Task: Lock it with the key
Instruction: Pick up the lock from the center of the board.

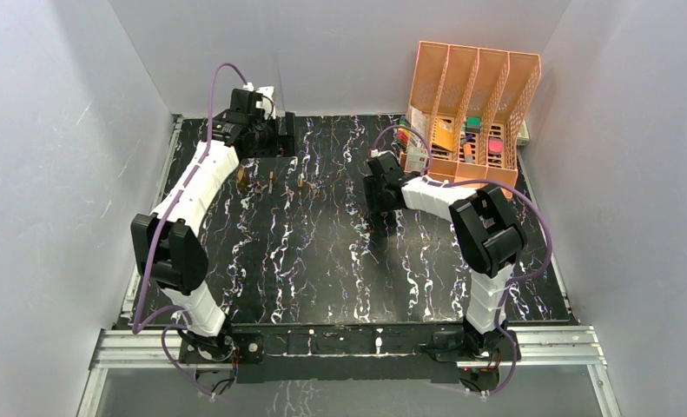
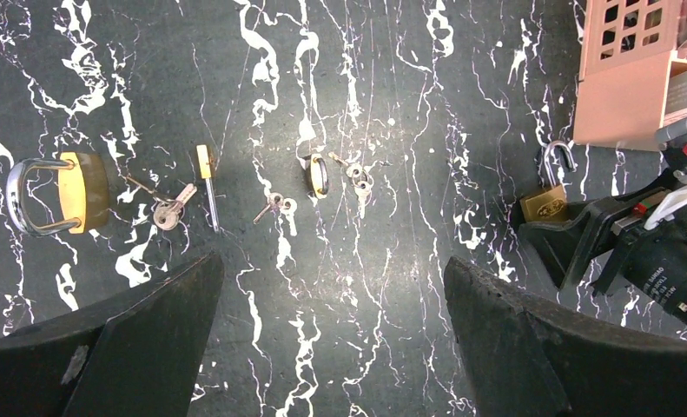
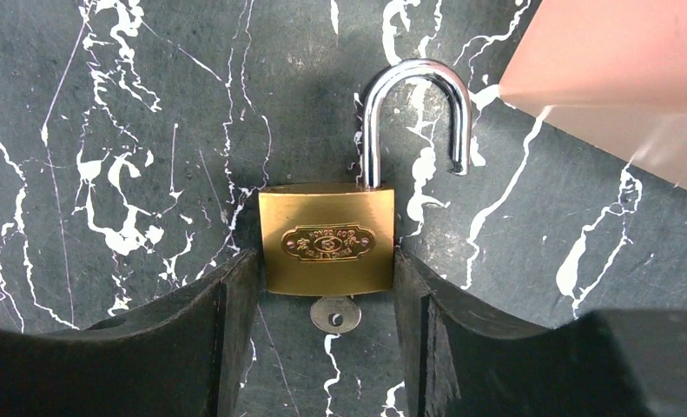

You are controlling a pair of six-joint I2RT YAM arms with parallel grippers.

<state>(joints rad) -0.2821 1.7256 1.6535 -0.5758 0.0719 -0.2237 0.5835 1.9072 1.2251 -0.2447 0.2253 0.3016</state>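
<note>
A brass padlock (image 3: 326, 239) lies flat on the black, white-veined desk (image 3: 105, 130), toward its far right side, near the front corner of a peach file organiser (image 3: 617, 87). Its silver shackle (image 3: 413, 113) stands open, one leg out of the body. A small key (image 3: 333, 314) sits in the keyhole at the bottom edge. The right end effector (image 3: 326, 261) is lowered over the padlock, and its two black fingers (image 3: 235, 321) touch the brass body's left and right sides, gripping it. The key hangs in the gap between them. At the far left of the desk, the left end effector (image 2: 331, 265) hovers wide open and holds nothing. Below it lie a larger padlock (image 2: 83, 191) and several loose keys (image 2: 173, 207), well apart from the gripped one.
</note>
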